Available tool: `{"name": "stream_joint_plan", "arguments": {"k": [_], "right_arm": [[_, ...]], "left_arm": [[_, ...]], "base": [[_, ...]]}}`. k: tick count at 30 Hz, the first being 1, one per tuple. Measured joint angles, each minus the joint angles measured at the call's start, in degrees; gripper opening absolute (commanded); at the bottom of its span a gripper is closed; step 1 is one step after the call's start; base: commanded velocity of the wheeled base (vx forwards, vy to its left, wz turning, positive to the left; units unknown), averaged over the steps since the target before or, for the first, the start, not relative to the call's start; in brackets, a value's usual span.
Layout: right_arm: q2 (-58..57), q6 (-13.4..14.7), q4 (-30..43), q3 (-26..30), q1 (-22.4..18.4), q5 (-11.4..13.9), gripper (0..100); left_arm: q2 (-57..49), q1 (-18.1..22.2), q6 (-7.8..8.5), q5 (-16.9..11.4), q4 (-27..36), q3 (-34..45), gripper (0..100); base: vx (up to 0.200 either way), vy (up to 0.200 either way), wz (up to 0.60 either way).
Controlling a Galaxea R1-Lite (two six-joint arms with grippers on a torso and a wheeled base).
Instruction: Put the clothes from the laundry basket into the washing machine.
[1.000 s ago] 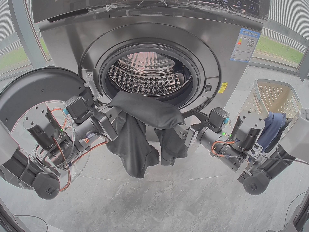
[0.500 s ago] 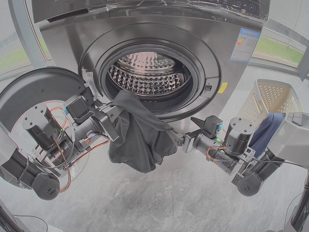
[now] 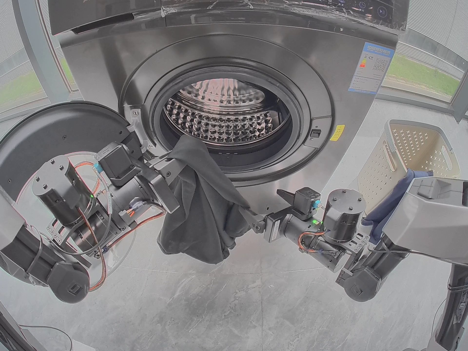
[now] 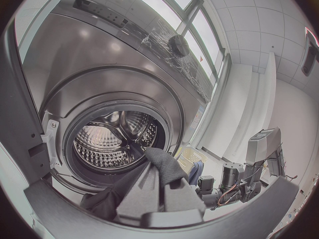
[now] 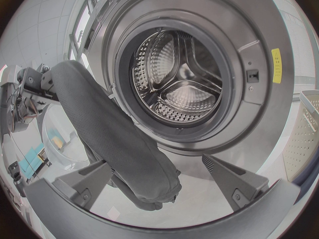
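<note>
Here, the limp dark-grey garment [image 3: 204, 205] hangs bunched from the clenched left gripper [image 3: 169, 165]; right gripper [image 3: 249, 219] gapes.

Both arms reach forward and low, their tools turned toward each other.
The left tool [image 3: 170, 163] angles up and inward, its fingers [image 4: 139, 193] pressed together on a dark garment [image 3: 204, 205]. The right tool [image 3: 246, 217] sits lower and roughly level, its fingers [image 5: 83, 180] spread wide apart.
</note>
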Motion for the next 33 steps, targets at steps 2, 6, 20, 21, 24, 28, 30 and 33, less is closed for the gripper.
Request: {"name": "stream_joint_plan", "arguments": {"k": [2,6,20,21,24,28,30,33], "right_arm": [[0.69,0.02,-0.4,-0.3,0.17,0.02,100],[2.57,0.02,-0.55,-1.57,0.61,0.05,100],[8.35,-0.16,0.04,-8.4,2.15,-0.16,100],[8.69,-0.18,0.13,-8.87,2.26,-0.16,100],[10.14,-0.27,0.3,-10.47,2.49,-0.16,100],[12.58,-0.29,0.35,-12.81,2.58,-0.22,100],[13.98,-0.35,0.35,-13.89,2.4,-0.28,100],[15.58,-0.38,0.24,-14.8,2.15,-0.33,100]], "left_arm": [[0.0,0.0,0.0,0.0,-0.02,0.0,0],[0.0,0.0,0.0,0.02,-0.02,-0.02,0],[0.04,-0.24,-0.02,0.09,-0.02,0.15,0],[0.06,-0.26,0.0,0.07,-0.02,0.15,0],[0.09,-0.39,-0.02,0.07,-0.02,0.15,0],[0.09,-0.48,0.0,0.09,-0.04,0.09,0],[0.09,-0.52,0.0,0.09,-0.02,0.05,0],[0.09,-0.55,0.0,0.62,-0.02,-0.02,0]], "base": [[0.0,0.0,0.0],[0.0,0.0,0.0],[0.0,0.0,0.0],[0.0,0.0,0.0],[0.0,0.0,0.0],[0.0,0.0,0.0],[0.0,0.0,0.0],[0.0,0.0,0.0]]}}
